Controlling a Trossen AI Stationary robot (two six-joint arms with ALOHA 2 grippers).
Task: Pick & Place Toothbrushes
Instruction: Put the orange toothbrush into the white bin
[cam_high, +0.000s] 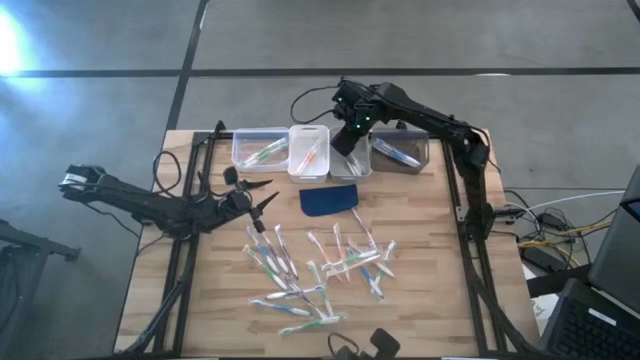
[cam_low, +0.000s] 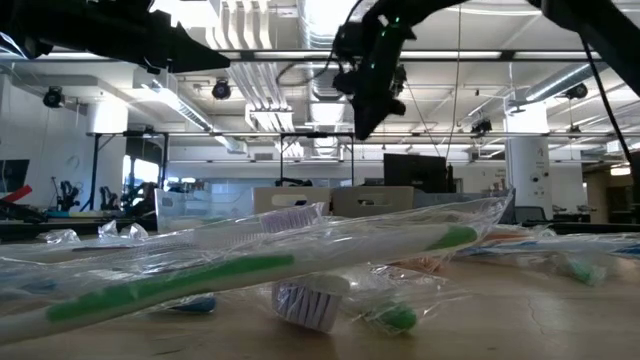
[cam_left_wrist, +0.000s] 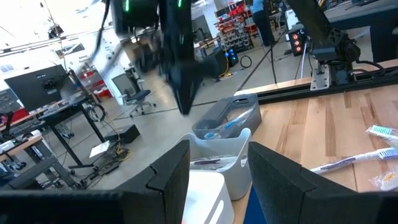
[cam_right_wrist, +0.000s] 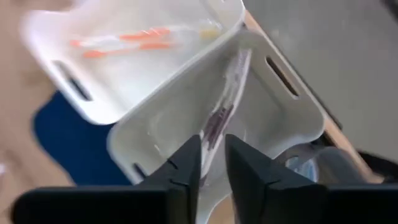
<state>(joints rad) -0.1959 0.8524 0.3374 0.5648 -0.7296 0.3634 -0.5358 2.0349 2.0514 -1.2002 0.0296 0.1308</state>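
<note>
The toothbrushes (cam_high: 320, 270) lie scattered in a loose pile on the wooden table (cam_high: 450, 300), on the near side of the dark blue pad (cam_high: 328, 200), several crossing or lying over one another. Seen from table height, each is a thin plastic stick sealed in a crinkly clear wrapper (cam_low: 300, 240), with a green-handled one (cam_low: 150, 290) nearest the camera. They look very light and fairly stiff along their length, but the film is likely slippery and springy, so a pinch on wrapper alone may slide off. The safer hold is probably across the middle of the handle, where the stick gives the fingers something solid, taking a brush that lies apart from its neighbours.

Beyond the pad stands a row of small bins. A few brushes already lie in them: greenish ones in the clear bin (cam_high: 259, 150), orange-red ones in the white bin (cam_high: 309, 150), purple-and-white ones in the next bin (cam_right_wrist: 249, 106), bluish ones in the grey bin (cam_high: 400, 152).

The right gripper (cam_right_wrist: 213, 158) hangs above that third bin, its fingers drawn close together with only a narrow gap and nothing visibly between them; a purple-and-white brush lies in the bin below.

The left gripper (cam_high: 262, 198) waits just left of the pad, fingers spread and empty.
</note>
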